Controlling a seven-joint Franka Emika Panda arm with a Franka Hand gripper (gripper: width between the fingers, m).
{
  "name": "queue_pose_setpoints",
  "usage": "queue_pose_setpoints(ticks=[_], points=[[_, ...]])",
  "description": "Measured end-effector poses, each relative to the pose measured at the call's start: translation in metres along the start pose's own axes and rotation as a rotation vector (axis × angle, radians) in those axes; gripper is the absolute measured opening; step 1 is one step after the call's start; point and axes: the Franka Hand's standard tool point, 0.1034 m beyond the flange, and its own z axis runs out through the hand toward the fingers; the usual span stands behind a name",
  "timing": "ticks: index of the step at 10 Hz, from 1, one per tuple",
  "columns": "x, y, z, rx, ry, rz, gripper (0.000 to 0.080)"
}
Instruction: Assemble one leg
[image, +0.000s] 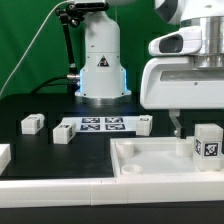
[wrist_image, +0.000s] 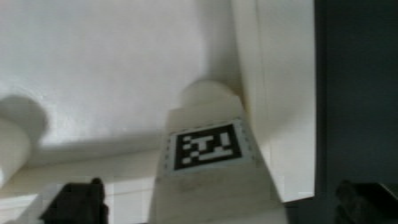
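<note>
A leg (image: 207, 143), a stubby white block with a black-and-white tag, stands upright at the corner of the large white tray-like piece (image: 150, 165) on the exterior view's right. My gripper (image: 200, 128) is lowered over it and open. In the wrist view the leg (wrist_image: 214, 150) stands between my two dark fingertips (wrist_image: 75, 200), with a gap on each side, so the fingers do not touch it. Only one finger shows in the exterior view.
Three more legs lie on the black table: one at the left (image: 32, 124), one beside it (image: 63, 134), and one right of the marker board (image: 145, 124). The marker board (image: 100, 125) lies in the middle. The robot base (image: 102, 60) stands behind it.
</note>
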Motion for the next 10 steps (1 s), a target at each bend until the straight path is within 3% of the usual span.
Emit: queue_pose_setpoints(ticks=[2,4,7,10], points=[[0.0001,0.0004,0.0000,-0.004,0.000,-0.054,0.0636],[0.0000,0.0004,0.0001,-0.004,0.000,-0.052,0.0288],[-0.0003,0.0014,0.0007,-0.001,0.004,0.006,0.0291],[-0.0013,0.0003,0.0012,0.043,0.003,0.593,0.0291]])
